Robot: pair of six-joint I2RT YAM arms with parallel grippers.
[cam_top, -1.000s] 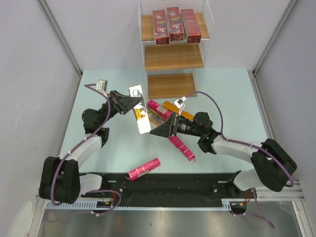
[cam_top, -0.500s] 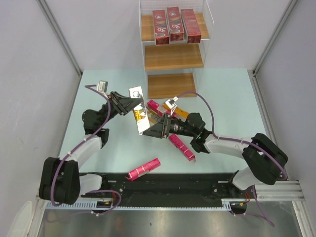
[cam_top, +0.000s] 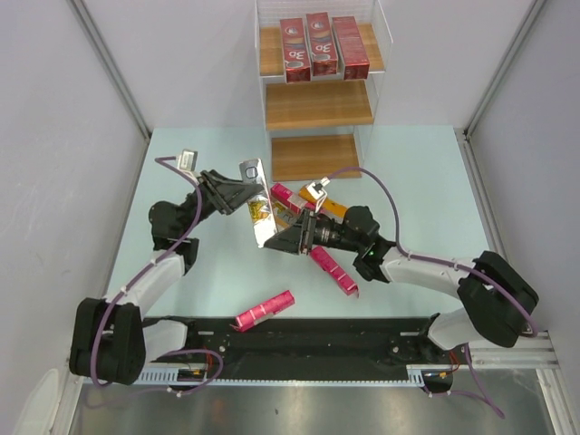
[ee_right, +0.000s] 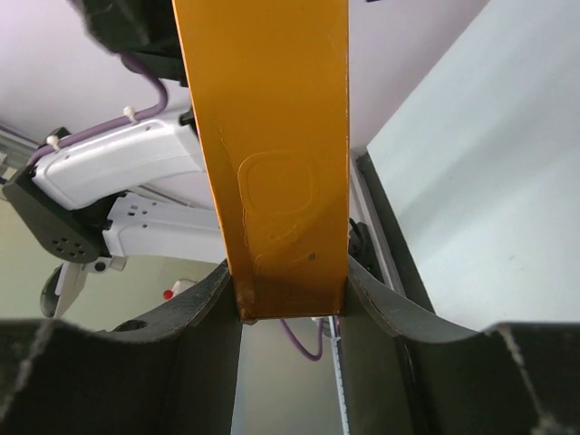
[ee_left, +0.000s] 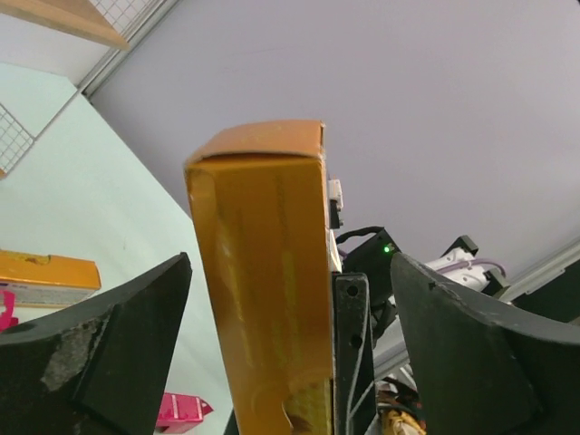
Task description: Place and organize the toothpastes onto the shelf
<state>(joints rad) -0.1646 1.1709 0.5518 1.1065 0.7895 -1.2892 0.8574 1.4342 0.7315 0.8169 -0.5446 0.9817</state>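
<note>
Handover just made: your right gripper (cam_top: pixel 278 240) has closed on the near end of the orange carton (cam_top: pixel 257 205). The left gripper (cam_top: pixel 243 194) has gone wide, fingers clear on both sides. The carton hangs just in front of the shelf (cam_top: pixel 317 104), left of its bottom tier. Both arms reach inward, wrists facing. The right arm alone now carries it shelfward.

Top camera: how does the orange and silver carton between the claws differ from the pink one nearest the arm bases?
The orange and silver carton is longer and broader than the pink carton. The right claw pinches the orange and silver carton aloft; the pink carton lies flat on the table, untouched. Both are narrow boxes, off the shelf.
</note>
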